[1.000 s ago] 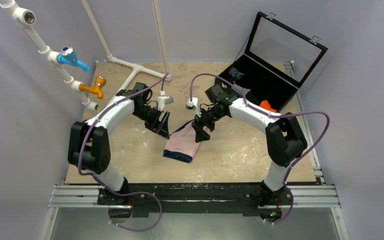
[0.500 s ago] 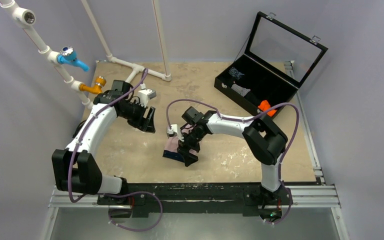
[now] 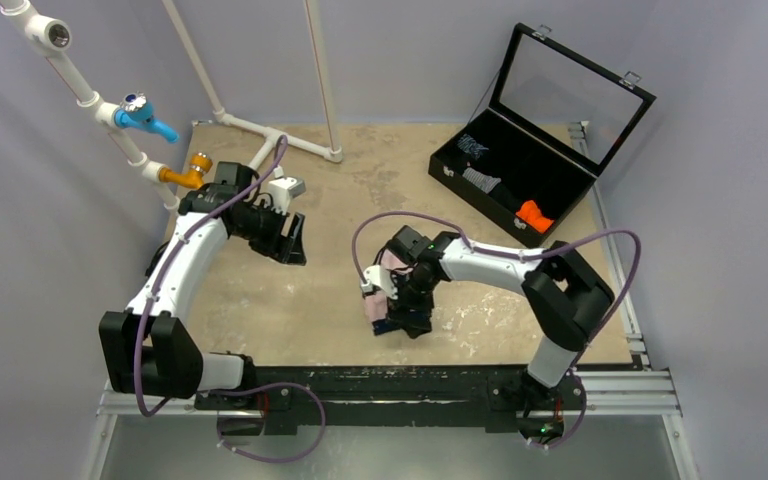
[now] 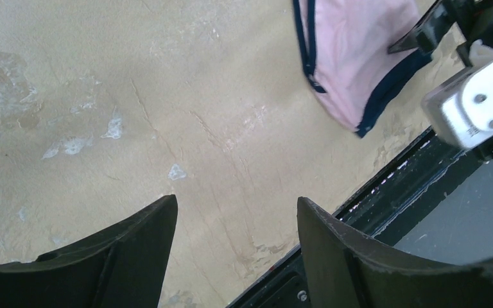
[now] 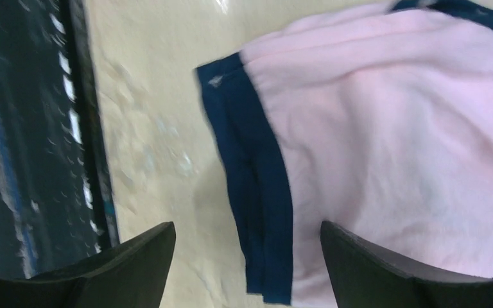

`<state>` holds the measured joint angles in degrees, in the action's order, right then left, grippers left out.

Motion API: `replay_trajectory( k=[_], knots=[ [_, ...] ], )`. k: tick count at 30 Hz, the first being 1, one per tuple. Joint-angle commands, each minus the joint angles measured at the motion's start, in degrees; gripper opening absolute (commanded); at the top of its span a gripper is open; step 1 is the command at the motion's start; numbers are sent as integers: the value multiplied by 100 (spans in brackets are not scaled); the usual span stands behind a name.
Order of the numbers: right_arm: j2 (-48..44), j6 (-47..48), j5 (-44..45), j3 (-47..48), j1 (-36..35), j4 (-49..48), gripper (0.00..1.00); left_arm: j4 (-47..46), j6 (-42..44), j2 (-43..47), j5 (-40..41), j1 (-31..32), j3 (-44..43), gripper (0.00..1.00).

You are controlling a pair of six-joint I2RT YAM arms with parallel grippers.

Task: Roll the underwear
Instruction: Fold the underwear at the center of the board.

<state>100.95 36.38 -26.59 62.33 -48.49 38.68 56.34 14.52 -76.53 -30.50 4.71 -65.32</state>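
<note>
The underwear [image 3: 391, 262] is pale pink with navy trim and lies flat on the tan table, near its front edge. My right gripper [image 3: 406, 312] hovers low over the near end and hides much of the cloth from above. In the right wrist view that gripper [image 5: 245, 226] is open. Its fingers straddle the navy band [image 5: 260, 192], with pink cloth [image 5: 398, 128] under the right finger. My left gripper [image 3: 287, 238] stands off to the left, apart from the underwear [image 4: 359, 58]. In its own view the left gripper [image 4: 236, 202] is open over bare table.
An open black case [image 3: 560, 135] sits at the back right, holding an orange roll [image 3: 533, 212] and a grey-striped roll [image 3: 479, 180]. White pipes with a blue tap [image 3: 144, 116] and an orange tap [image 3: 188, 175] stand at the back left. A black rail [image 3: 390, 385] runs along the table's front edge.
My left arm pulled back to the left, away from the underwear. My right gripper swung down toward the front edge over the cloth, and the underwear now lies shifted right and more bunched.
</note>
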Motion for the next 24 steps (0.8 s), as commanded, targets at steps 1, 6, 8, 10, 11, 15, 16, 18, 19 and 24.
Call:
replay_trajectory(
  k=[1,6,8,10,11,15,16,18,19,24],
  knots=[
    [-372,463,1914,-725,422,800,84,-53,-6,184,-38,-58,43,68],
    [-1017,756,2312,-526,1389,984,84,-115,-37,204,13,-58,62,68],
    [-1243,728,2010,-225,1539,981,85,-130,-46,204,5,-57,70,68],
    [-1380,609,1611,40,1574,847,86,-132,-55,209,1,-58,67,68],
    [-1395,518,1397,141,1569,739,86,-135,-53,209,5,-57,71,68],
    [-1102,94,726,526,1570,214,86,-138,-55,193,8,-58,94,68],
    [-971,-18,603,611,1568,75,86,-139,-59,188,9,-57,98,68],
    [-687,-198,375,832,1568,-133,86,-131,-66,190,18,-53,92,68],
    [-500,-301,298,950,1565,-193,86,-129,-72,190,18,-57,90,68],
    [403,-507,61,1509,1568,-284,85,-134,-99,291,85,-67,72,68]
  ],
)
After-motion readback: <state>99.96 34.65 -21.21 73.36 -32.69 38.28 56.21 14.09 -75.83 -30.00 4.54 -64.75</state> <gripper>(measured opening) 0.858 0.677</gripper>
